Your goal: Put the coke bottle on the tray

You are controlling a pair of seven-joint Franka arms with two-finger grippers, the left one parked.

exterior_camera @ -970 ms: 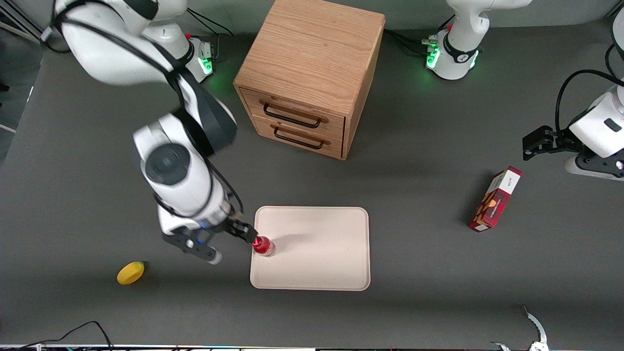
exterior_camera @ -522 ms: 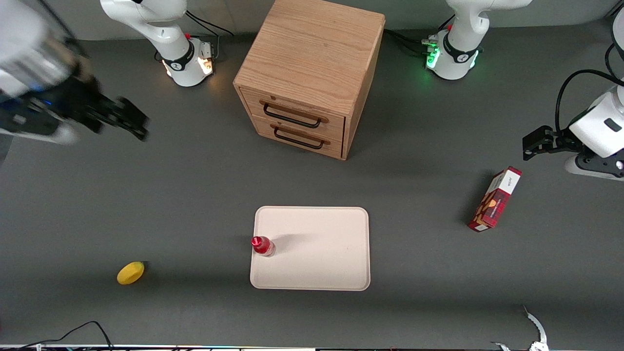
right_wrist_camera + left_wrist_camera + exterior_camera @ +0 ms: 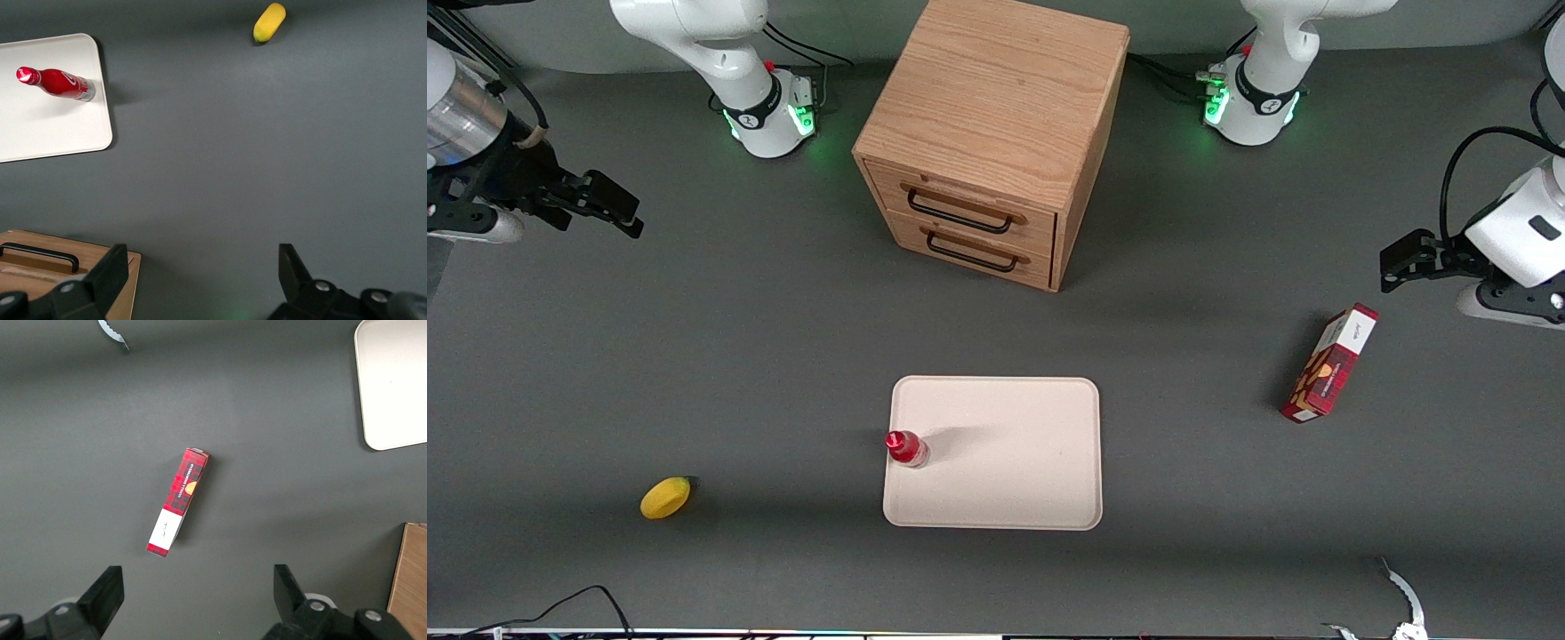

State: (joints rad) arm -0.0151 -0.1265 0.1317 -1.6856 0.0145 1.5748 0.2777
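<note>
The coke bottle [image 3: 908, 448], with red cap and red label, stands upright on the cream-pink tray [image 3: 1005, 462], close to the tray's edge toward the working arm's end. It also shows in the right wrist view [image 3: 60, 83], standing on the tray [image 3: 40, 127]. My right gripper [image 3: 618, 212] is open and empty, high above the table toward the working arm's end, far from the bottle and tray. In the right wrist view the gripper [image 3: 200, 280] has its two fingers wide apart with nothing between them.
A wooden two-drawer cabinet [image 3: 987, 142] stands farther from the front camera than the tray. A yellow lemon-like fruit [image 3: 664, 497] lies on the table toward the working arm's end. A red-and-white box [image 3: 1329, 363] lies toward the parked arm's end.
My right gripper let go of the bottle on the tray, then rose and drew far away toward the working arm's end. The bottle stays upright on the tray.
</note>
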